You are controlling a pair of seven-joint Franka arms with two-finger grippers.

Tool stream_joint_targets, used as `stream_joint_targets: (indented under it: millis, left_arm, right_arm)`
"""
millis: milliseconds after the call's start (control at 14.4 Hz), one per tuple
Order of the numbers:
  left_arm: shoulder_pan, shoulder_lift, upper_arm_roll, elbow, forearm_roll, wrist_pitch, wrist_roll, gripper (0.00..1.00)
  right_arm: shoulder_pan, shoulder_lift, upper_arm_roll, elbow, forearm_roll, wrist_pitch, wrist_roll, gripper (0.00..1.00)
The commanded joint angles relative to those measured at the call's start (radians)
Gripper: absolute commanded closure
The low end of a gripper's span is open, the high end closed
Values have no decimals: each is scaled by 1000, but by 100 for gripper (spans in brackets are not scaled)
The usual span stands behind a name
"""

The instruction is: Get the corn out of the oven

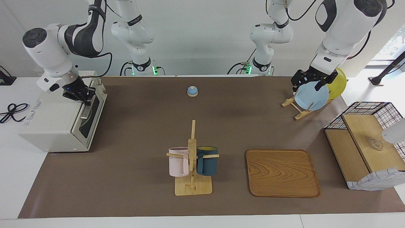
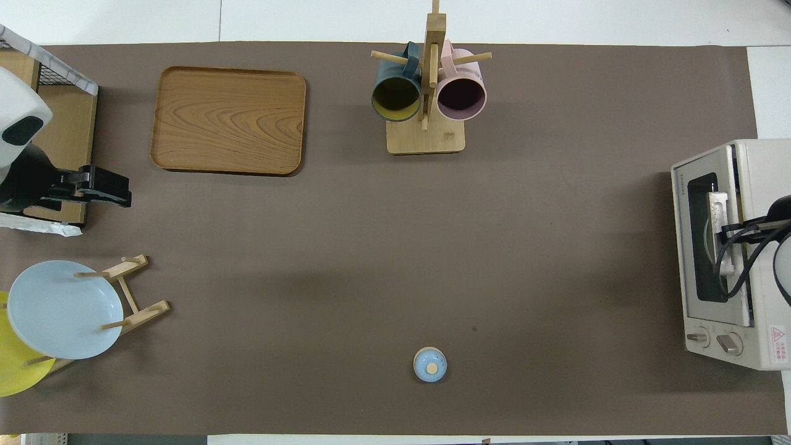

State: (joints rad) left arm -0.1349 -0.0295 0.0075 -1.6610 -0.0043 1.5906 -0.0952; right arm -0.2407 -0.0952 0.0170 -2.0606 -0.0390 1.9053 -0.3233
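The cream-white oven (image 1: 53, 126) stands at the right arm's end of the table and also shows in the overhead view (image 2: 760, 185). Its dark glass door (image 2: 701, 247) looks closed or nearly so. The corn is hidden; I see no yellow cob in either view. My right gripper (image 1: 86, 100) is at the top of the door by the silver handle (image 2: 717, 213), its tips partly covered by its own wrist and cables (image 2: 732, 232). My left gripper (image 1: 307, 88) is open and empty, up in the air over the plate rack (image 1: 300, 110).
A blue plate (image 1: 311, 96) and a yellow plate (image 1: 338, 84) stand in the rack. A wire-and-wood basket shelf (image 1: 364, 142), a wooden tray (image 1: 282, 172), a mug tree (image 1: 192, 186) with two mugs and a small blue bell (image 1: 192, 91) are on the brown mat.
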Motion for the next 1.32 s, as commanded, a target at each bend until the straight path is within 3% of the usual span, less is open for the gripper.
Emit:
stream_joint_targets:
  millis: [0,833,1249]
  left_arm:
    - [14,-13,-9,-17,21,2,5,0]
    - [14,-13,-9,-17,21,2,5,0]
    - [14,-12,-9,-17,21,2,5,0]
  right_arm:
    - [-2,23,11,-38,8,70,3,100]
    - [76,141,15,-98,37,262,10,100]
    - [106,152,15,-171,37,392,21,100]
